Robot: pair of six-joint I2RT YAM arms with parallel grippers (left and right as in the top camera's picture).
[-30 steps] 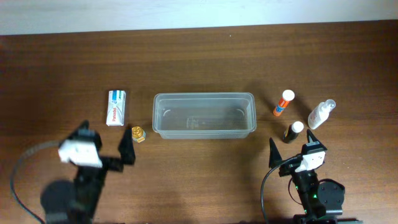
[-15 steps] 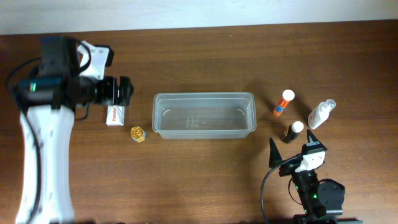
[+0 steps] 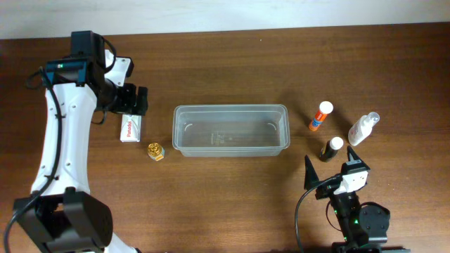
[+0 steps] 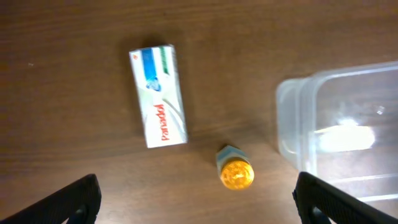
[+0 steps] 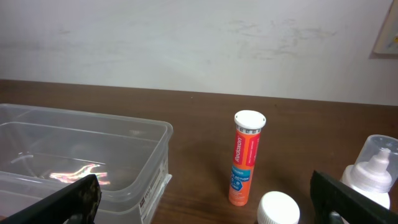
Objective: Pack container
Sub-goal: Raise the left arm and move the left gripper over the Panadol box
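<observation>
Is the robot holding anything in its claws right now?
No, nothing is held. The left gripper is open and empty above the white box. The right gripper is open and empty near the orange tube.

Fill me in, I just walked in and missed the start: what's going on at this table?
Two robot arms are set to pack the clear container, which is empty. The left gripper hovers open near the white box and the gold-capped jar, left of the container, holding nothing. The right gripper sits open beside the orange tube, the black bottle and the spray bottle. Nothing is packed yet.
</observation>
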